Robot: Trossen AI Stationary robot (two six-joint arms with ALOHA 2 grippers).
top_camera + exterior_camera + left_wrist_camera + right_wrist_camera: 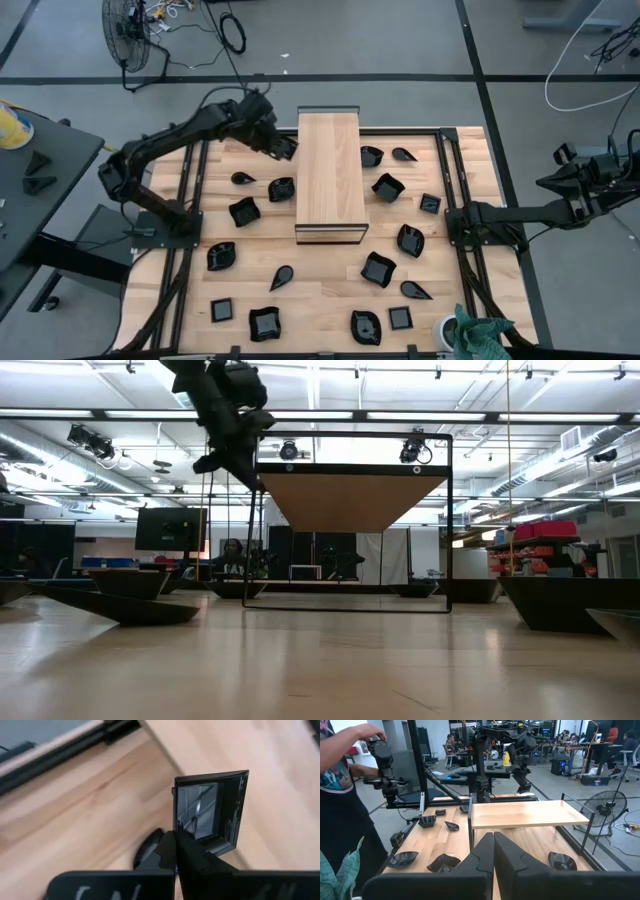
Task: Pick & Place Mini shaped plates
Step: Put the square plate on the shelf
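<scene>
Left gripper [283,147] is clamped on the rim of a small square black plate [212,810], holding it in the air just beside the far-left corner of the raised wooden board [331,172]; the low view shows it high above the tabletop. Around the board's frame, the other black plates [247,211] lie scattered across the wooden table [320,290], on both sides and along the near edge. Right gripper [493,851] is squeezed shut with nothing between its fingers, and its arm waits off the table's right side. Beyond the table, a person's hand [366,731] reaches toward a black handle on a stand.
</scene>
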